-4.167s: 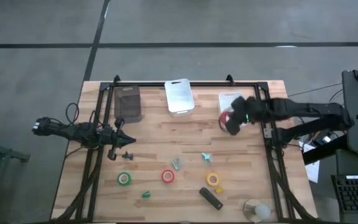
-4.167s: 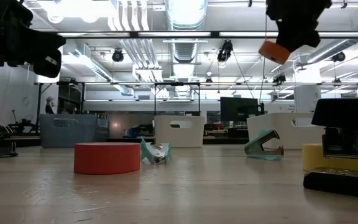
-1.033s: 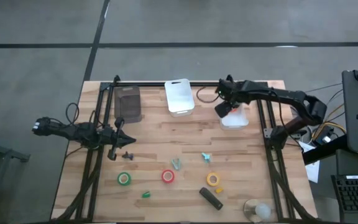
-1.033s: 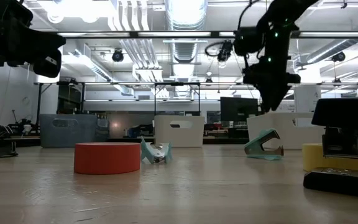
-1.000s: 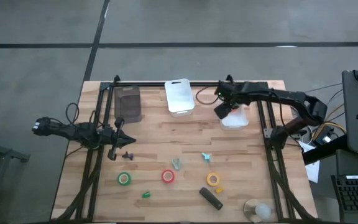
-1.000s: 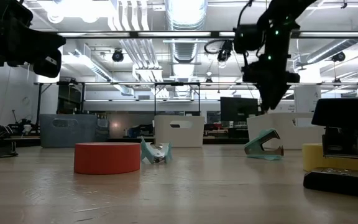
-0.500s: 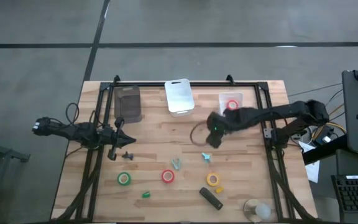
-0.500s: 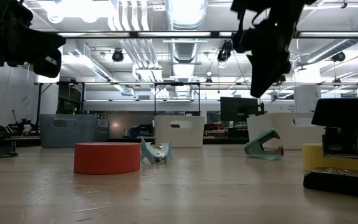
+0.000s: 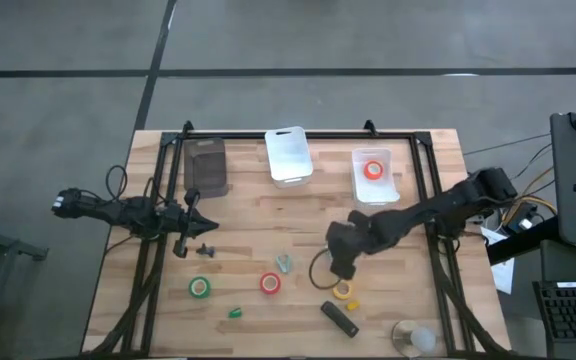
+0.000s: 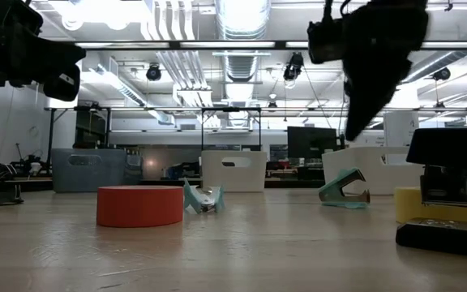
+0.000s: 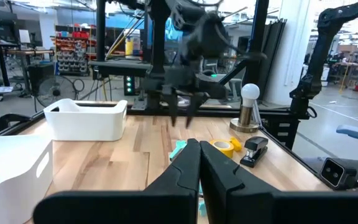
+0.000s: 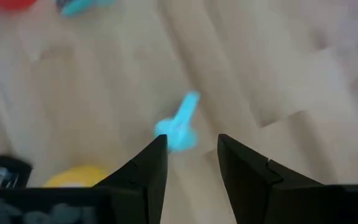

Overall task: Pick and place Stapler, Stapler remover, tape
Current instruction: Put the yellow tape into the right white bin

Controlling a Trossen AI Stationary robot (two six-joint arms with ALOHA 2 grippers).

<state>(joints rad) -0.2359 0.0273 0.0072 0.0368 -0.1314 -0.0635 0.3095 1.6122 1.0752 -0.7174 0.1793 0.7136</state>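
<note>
Right gripper [image 9: 340, 262] now lower centre of the high view, fingers apart, empty — half a second ago it was mid-table. Red tape [image 9: 373, 169] sits in the upper-right bin [image 9: 359, 187]. Yellow tape [image 9: 343, 290] likely next. Left gripper [image 9: 190, 225] closed, idle at left.

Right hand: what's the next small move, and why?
Probably keep moving past the teal staple remover to the yellow tape. The right hand is open and empty above the remover, with the yellow tape just beside. One red tape already sits in the white bin. The left hand waits at the table's left.
</note>
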